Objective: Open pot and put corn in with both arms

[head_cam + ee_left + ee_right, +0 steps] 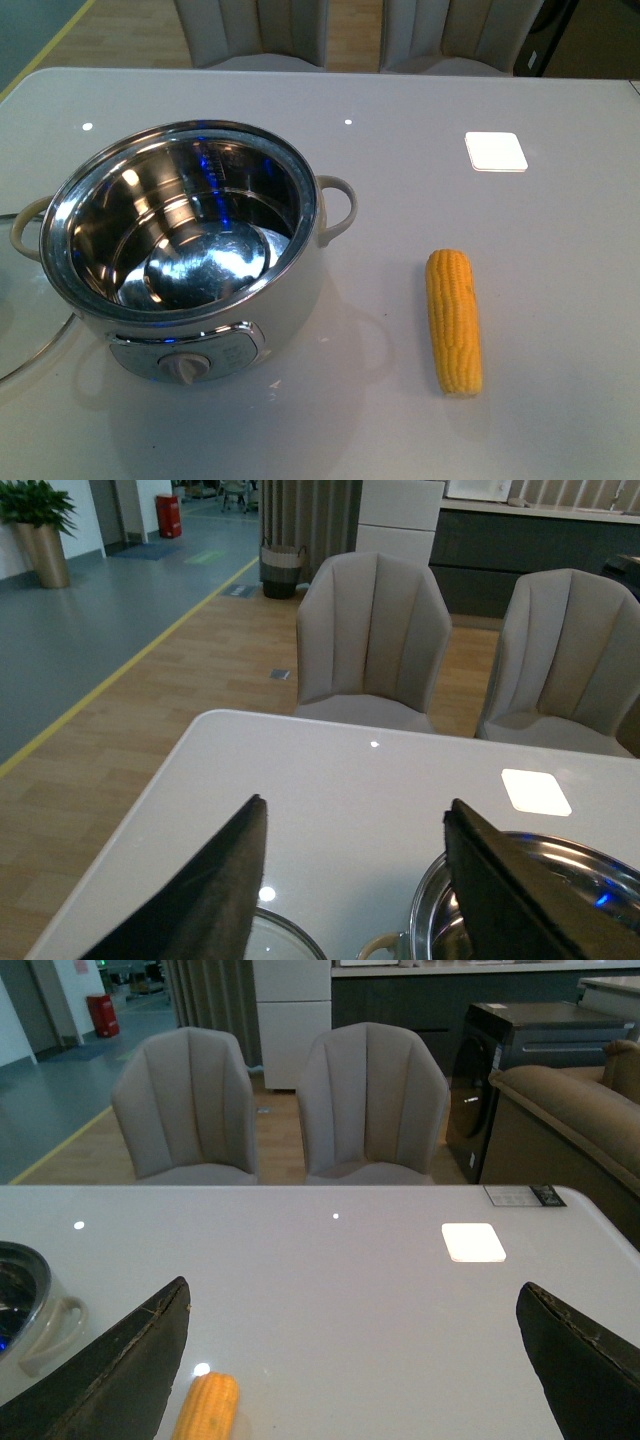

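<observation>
One husked yellow corn cob [207, 1407]: probably stiff, light, rolls; grip mid-length. Lies ahead of wide-open right pincer [345, 1365]; left pincer [350, 880] open too.

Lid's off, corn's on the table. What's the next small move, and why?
Probably centre the open right gripper over the yellow husked corn cob and lower onto it. The cob lies free on the table, right of the round white steel-lined pot, which is already uncovered and empty. In the right wrist view the cob sits near one finger, not between them.
</observation>
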`<action>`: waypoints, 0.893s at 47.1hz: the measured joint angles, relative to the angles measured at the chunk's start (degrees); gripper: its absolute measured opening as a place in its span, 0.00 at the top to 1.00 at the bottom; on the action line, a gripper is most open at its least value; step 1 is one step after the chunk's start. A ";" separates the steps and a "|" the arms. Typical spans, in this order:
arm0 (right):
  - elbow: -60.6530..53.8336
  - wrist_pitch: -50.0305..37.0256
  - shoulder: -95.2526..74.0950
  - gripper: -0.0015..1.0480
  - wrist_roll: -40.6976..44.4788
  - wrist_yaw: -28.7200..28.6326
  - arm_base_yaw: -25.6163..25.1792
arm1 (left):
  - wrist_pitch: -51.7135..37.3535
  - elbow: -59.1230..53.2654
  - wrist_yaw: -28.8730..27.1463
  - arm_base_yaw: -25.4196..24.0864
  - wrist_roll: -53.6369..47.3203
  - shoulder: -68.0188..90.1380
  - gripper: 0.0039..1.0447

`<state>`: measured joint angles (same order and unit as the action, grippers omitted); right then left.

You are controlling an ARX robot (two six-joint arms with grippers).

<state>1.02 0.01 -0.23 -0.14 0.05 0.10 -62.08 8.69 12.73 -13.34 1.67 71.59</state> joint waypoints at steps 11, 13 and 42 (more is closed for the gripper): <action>0.00 0.00 0.00 0.08 0.00 0.04 0.00 | 8.35 -4.83 -4.68 4.74 -0.81 -12.92 0.97; 0.00 0.00 0.00 0.08 0.00 0.04 0.00 | 9.44 -5.20 -5.22 5.16 -0.92 -14.45 0.97; 0.00 0.00 0.00 0.08 0.00 0.04 0.00 | 32.96 -7.93 -12.76 13.20 -1.07 -42.03 0.97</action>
<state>1.02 0.01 -0.23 -0.14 0.10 0.10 -29.12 0.75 -0.03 -0.14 0.60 29.56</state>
